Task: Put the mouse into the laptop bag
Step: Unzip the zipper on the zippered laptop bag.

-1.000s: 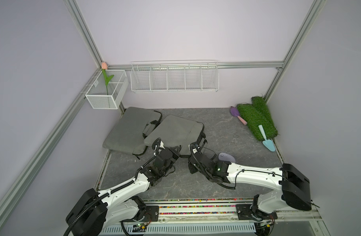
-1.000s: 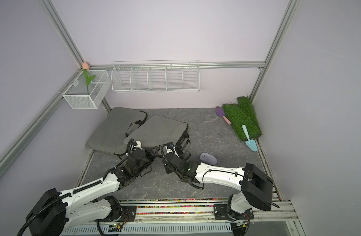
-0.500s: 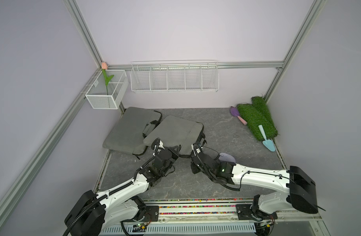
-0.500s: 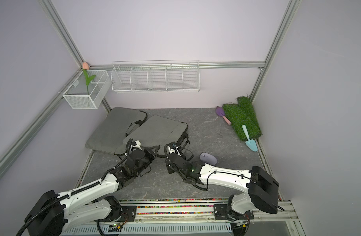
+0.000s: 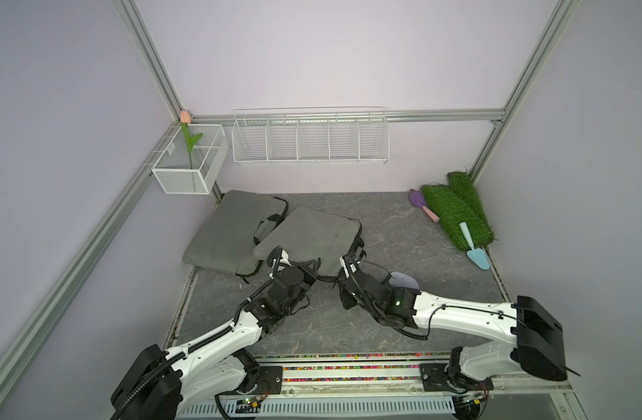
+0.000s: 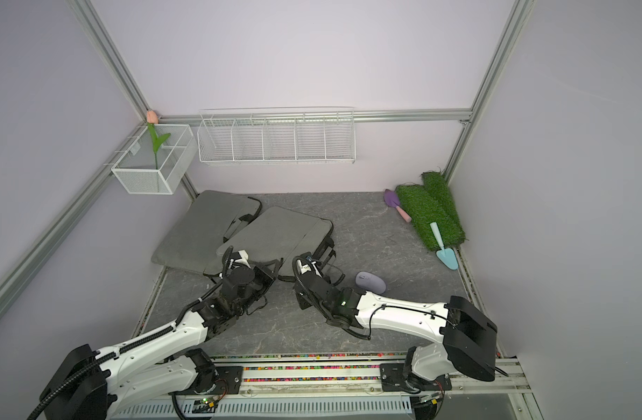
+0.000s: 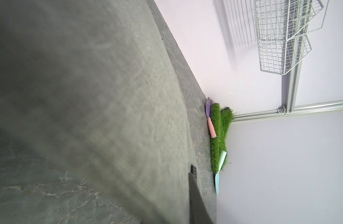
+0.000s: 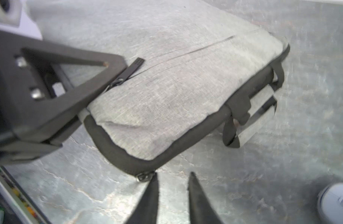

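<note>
The mouse is lying beside the closed laptop bag; the left hand is pinching its near edge, the right hand is half-open, empty.

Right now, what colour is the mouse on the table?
Pale lilac-grey. The mouse shows best in a top view.

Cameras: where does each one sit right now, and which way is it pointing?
Top views: high above the robot's base, looking down at the laptop bag and mouse; left arm and right arm show.
Left wrist: against the bag, facing the grass mat in the far corner; one dark finger shows.
Right wrist: low, facing the bag's near corner; right gripper, open, and left gripper on the bag's edge show.
Shared: right wrist and top views catch the mouse.
</note>
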You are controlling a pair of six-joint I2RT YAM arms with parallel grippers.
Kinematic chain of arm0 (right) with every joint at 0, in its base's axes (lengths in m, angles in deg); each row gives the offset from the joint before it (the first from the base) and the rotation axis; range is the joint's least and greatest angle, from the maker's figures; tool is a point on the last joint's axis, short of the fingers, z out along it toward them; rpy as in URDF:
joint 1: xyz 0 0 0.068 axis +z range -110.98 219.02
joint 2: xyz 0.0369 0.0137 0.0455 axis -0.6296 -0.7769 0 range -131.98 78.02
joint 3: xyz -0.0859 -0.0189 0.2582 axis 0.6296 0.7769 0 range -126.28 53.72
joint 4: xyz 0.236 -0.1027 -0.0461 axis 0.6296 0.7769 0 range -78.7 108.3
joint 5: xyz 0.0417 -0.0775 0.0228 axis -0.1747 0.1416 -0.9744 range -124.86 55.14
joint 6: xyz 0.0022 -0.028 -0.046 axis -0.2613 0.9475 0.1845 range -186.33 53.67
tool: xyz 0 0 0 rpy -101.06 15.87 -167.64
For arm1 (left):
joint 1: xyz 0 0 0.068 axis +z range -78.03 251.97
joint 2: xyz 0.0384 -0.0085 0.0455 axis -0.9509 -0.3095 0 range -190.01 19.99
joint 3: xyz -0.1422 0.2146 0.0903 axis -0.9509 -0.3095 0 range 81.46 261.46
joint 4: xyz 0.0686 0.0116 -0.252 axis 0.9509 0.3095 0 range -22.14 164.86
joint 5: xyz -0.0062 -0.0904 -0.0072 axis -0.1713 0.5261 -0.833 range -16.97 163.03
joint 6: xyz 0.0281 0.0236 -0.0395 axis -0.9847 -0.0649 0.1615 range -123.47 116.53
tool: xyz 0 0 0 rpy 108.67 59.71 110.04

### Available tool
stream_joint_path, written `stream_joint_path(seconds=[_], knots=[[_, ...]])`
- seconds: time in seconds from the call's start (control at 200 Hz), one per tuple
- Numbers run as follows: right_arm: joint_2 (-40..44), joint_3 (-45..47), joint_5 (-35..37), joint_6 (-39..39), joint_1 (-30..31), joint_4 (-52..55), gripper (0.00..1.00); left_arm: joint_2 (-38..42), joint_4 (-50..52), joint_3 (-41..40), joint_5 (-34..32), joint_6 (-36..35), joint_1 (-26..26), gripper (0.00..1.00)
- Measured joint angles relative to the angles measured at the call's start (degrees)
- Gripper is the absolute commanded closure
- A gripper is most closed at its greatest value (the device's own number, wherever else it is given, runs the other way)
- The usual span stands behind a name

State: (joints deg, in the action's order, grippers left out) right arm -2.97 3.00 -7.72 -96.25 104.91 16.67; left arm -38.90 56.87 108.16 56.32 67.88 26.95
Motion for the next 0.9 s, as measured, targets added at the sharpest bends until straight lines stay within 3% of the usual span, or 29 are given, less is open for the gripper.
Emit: stream_joint_path(seconds=[0.18, 0.65, 0.715, 0.9], knots=[[-0.2, 2.05, -1.7, 1.66, 0.0, -1.22, 0.57, 0.66, 1.18, 0.0, 0.13, 0.17, 0.0, 1.0], [-3.93, -0.13, -3.8, 4.7, 0.92, -5.46, 0.53, 1.97, 3.1, 0.0, 0.24, 0.22, 0.0, 1.0], [-4.68, -1.01, -3.76, 4.79, 0.92, -5.79, 0.57, 2.47, 3.28, 0.0, 0.24, 0.22, 0.0, 1.0], [-6.4, -2.38, -3.41, 4.98, 0.92, -5.73, 0.79, 3.26, 3.65, 0.0, 0.22, 0.22, 0.0, 1.0]])
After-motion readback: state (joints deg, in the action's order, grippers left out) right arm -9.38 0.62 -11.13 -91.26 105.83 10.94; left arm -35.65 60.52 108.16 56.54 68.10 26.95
